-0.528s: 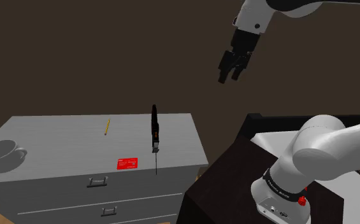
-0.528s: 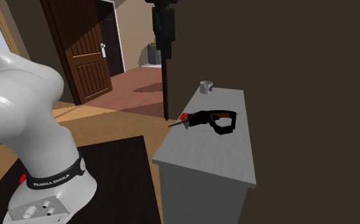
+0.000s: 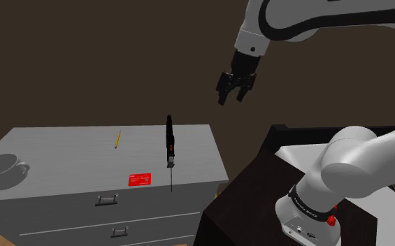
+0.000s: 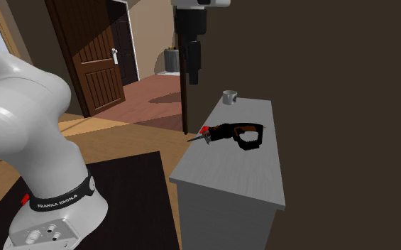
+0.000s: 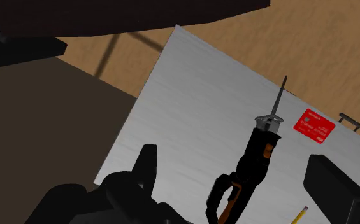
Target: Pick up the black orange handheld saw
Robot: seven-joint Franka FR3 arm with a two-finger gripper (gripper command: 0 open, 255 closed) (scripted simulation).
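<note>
Right, I see the gripper [image 3: 229,100] hanging well above the grey dresser [image 3: 63,150], up by its end nearest the stand [image 3: 245,203], both black fingers spread apart and clasping nothing. The black and orange saw [image 3: 168,143] stands upright on the dresser top toward that same end, thin blade pointing at the drawer-front edge. A red card [image 3: 139,179] sits just beside the blade, a yellow pencil [image 3: 117,138] lies farther along the top, and a pale cup [image 3: 0,169] stands at the dresser's far end.

Probably a home: panelled wooden door [image 4: 92,57], grey drawer chest [image 3: 63,159].
</note>
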